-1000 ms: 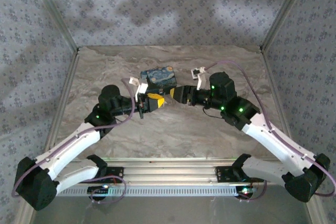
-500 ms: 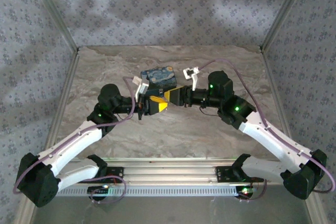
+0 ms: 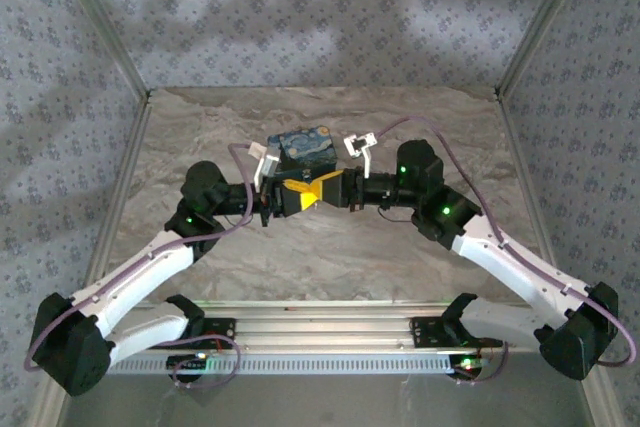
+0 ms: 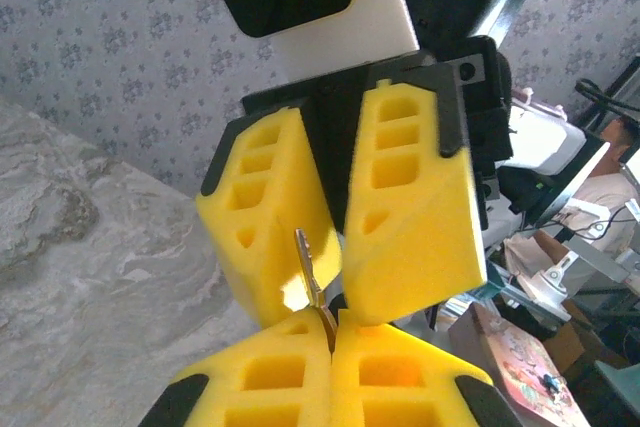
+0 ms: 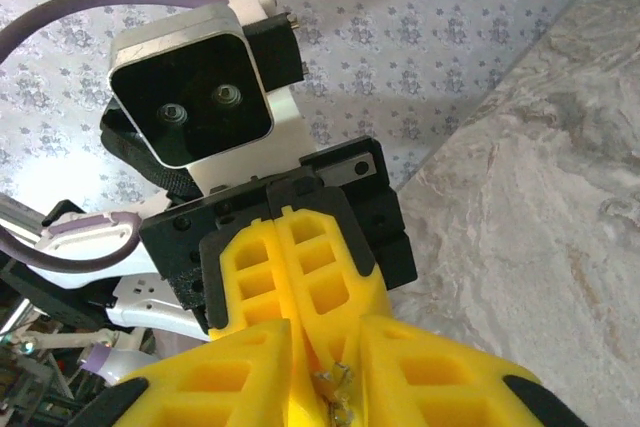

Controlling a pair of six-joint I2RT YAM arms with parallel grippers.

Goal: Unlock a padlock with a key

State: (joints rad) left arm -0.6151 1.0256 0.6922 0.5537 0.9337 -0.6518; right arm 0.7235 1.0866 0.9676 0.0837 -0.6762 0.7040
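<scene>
My two grippers meet tip to tip above the middle of the table. The left gripper [image 3: 292, 196] [image 4: 332, 325] is shut on a thin metal key [image 4: 308, 272], whose blade sticks out past its yellow pads. The right gripper [image 3: 323, 189] [image 5: 328, 342] faces it with its yellow fingers [image 4: 410, 207] on either side of that blade, and a narrow gap still shows between them. The key's toothed edge [image 5: 340, 392] lies in that gap, beside the left gripper's fingertips. The padlock is hidden.
A blue box with a yellow swirl painting [image 3: 303, 146] stands just behind the two grippers. The marble-patterned table [image 3: 330, 247] is walled by patterned cloth at the back and sides. A metal rail [image 3: 330, 332] runs along the near edge between the arm bases.
The right gripper has moved left onto the key's free end and its jaws have narrowed a lot. The left gripper has swung to face it, still shut on the key.
</scene>
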